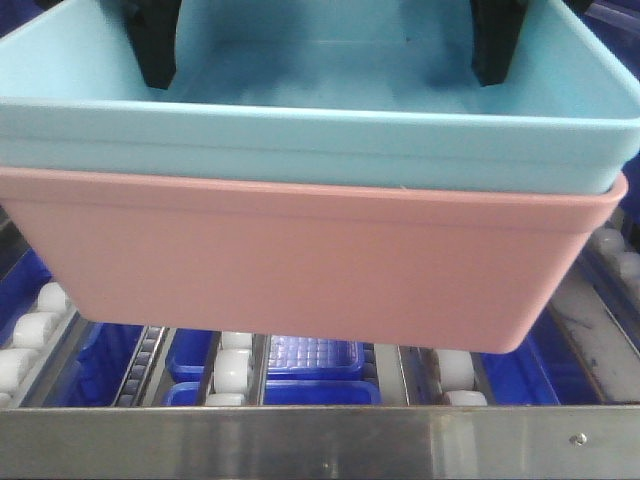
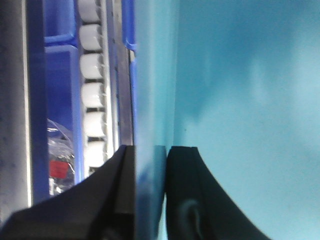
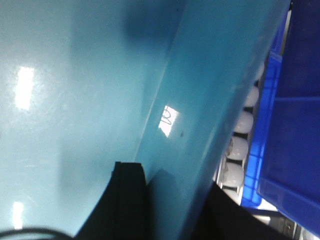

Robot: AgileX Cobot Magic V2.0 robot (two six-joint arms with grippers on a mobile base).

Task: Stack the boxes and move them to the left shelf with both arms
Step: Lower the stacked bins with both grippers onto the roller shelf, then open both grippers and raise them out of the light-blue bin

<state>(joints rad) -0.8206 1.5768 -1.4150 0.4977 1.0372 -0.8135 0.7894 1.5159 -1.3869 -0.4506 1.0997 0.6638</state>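
Note:
The light blue tub (image 1: 320, 130) is nested inside the salmon pink tub (image 1: 300, 270). The stack hangs tilted just above the steel shelf's roller rails (image 1: 232, 370). My left gripper (image 1: 150, 45) is shut on the stack's left wall, one black finger inside and one outside, as the left wrist view (image 2: 150, 155) shows. My right gripper (image 1: 497, 45) is shut on the right wall in the same way, as the right wrist view (image 3: 170, 175) shows. Only the inner fingers show in the front view.
The shelf's steel front bar (image 1: 320, 440) runs along the bottom. Dark blue crates (image 1: 315, 365) sit under the roller rails. White rollers (image 2: 92, 100) and a blue crate (image 3: 295, 100) lie close beside the tub walls.

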